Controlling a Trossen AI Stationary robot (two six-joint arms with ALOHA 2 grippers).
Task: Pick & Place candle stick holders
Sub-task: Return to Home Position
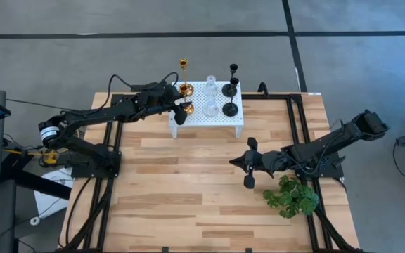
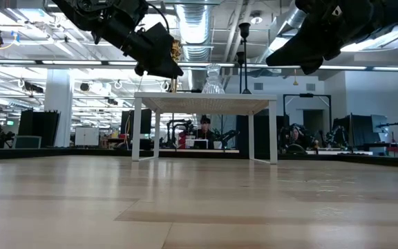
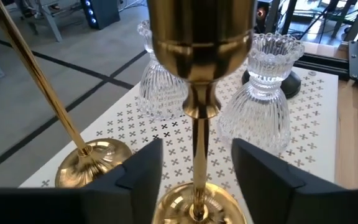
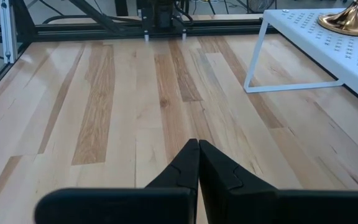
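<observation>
1. A white perforated platform [image 1: 218, 124] stands at the far middle of the wooden worktop [image 1: 188, 183]. All six candle stick holders [image 1: 210, 88] are on it, lined up in three pairs.
2. The gold pair is at the platform's left end. A thin, tall-stemmed gold holder [image 1: 185, 89] stands on the far side and a cupped gold holder [image 3: 197, 37] on the near side.
3. The two clear glass holders [image 1: 209, 107] stand in the middle, one far and one near. The two black holders [image 1: 230, 109] stand the same way at the right end.
4. The left gripper [image 1: 180, 112] is at the platform's left end. Its jaws are spread to either side of the cupped gold holder's stem. The fingers [image 3: 143, 167] stand clear of the stem, with a gap on both sides.
5. The right gripper [image 4: 198, 152] hangs over bare worktop, right of centre and nearer than the platform, well apart from it. Its jaws are pressed together with nothing between them.
6. A green leafy plant [image 1: 292, 197] lies on the worktop toward the near right, just beside the right arm.
</observation>
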